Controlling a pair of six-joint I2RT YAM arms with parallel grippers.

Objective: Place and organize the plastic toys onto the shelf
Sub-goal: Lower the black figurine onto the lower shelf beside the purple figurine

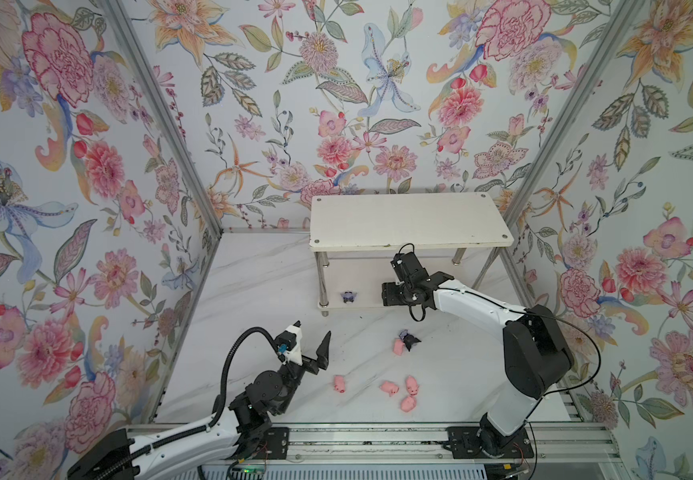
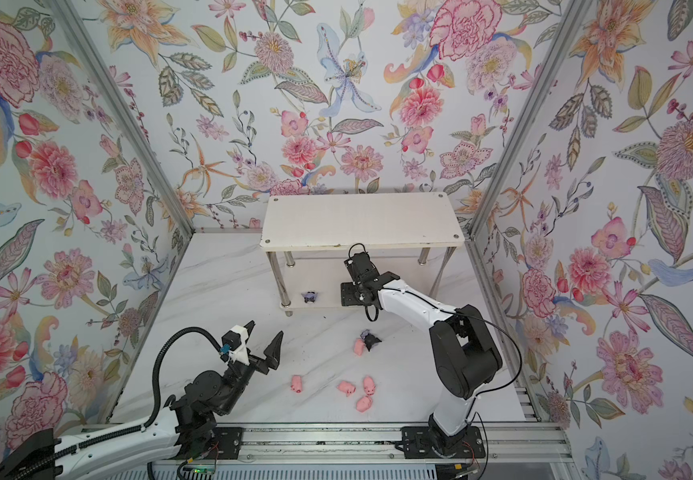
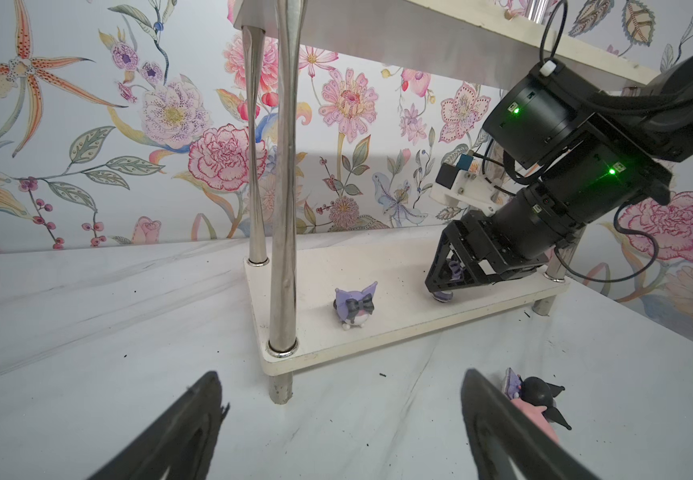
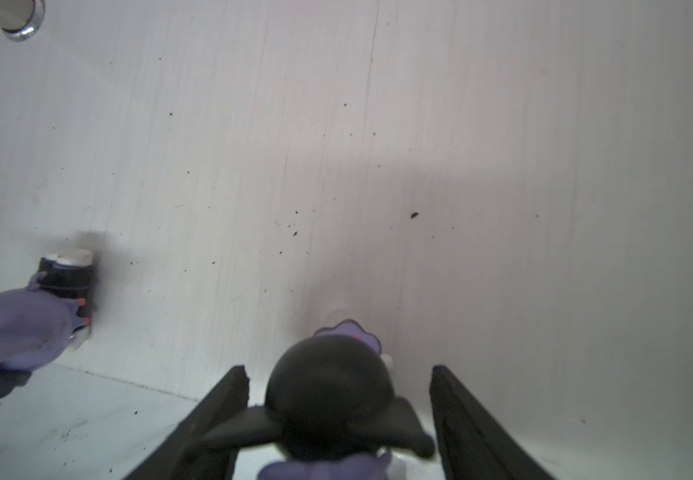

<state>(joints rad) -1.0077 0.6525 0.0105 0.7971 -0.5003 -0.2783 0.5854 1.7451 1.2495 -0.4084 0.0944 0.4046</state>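
The right gripper (image 4: 338,369) holds its jaws parted around a black-headed figurine (image 4: 328,395) on the lower board of the shelf (image 1: 411,220), perhaps brushing its ears. The left gripper (image 1: 313,328) has its jaws wide, in front of the shelf.

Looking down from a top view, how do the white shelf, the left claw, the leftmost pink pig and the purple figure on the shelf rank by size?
1. shelf
2. left gripper
3. leftmost pig and purple figurine: they look about alike, too close to rank.

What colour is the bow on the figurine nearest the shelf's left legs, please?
The figurine wears a dark grey bow; the left wrist view shows it best.
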